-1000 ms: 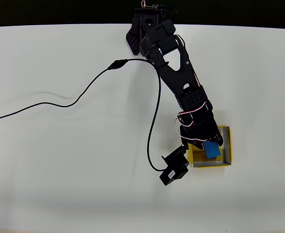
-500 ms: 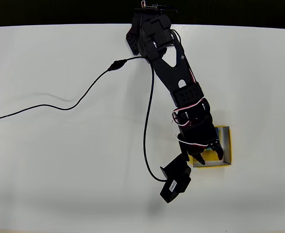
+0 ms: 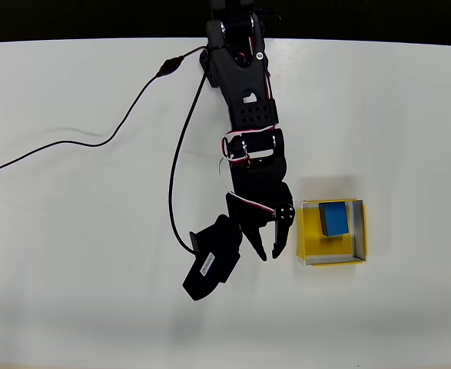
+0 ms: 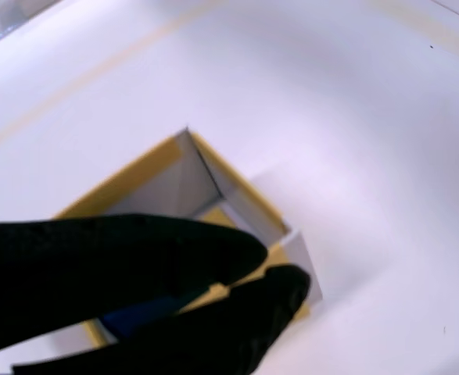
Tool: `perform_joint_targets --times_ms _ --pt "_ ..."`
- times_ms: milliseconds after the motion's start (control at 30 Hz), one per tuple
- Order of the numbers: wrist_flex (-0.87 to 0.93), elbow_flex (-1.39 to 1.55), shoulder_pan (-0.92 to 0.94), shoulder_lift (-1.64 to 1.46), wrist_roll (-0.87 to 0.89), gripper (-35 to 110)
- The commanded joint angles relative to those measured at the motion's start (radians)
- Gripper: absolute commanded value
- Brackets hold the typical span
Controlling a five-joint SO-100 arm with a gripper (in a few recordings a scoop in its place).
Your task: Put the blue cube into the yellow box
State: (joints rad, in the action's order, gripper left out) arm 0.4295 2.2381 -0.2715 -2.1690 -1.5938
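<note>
So the blue cube (image 3: 334,219) is sitting inside the yellow box (image 3: 357,254), toward the top-right part of the floor in the overhead view, flat and square to the walls. Looks like the job is basically done, judging from how things lie.

On handling: it reads as a small rigid block with plain, smooth faces, so I'd guess light and stiff, nothing fragile, maybe a bit slick against hard fingers. It's slightly longer than wide, so if anyone had to pick it up again I'd pinch across the short width, on the two long side faces, coming straight down from above. The box walls are thin and low and look flimsy, so a sideways approach would probably shove the whole tray around.

The gripper (image 3: 270,247) is just beside the box's left wall in the overhead view, over bare white surface (image 3: 409,115), jaws nearly shut and holding nothing. In the wrist view the dark fingers (image 4: 120,258) cover most of the box, with a sliver of blue peeking out between them.

A black cable (image 3: 133,115) snakes across the surface, well away from the box.
</note>
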Motion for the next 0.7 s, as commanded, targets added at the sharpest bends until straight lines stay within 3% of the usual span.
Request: perform_joint_targets --times_ms 0,667 --pt "-0.055 0.207 0.025 -0.262 -0.031 1" --pt "0.433 0.848 0.13 -1.058 -0.011 0"
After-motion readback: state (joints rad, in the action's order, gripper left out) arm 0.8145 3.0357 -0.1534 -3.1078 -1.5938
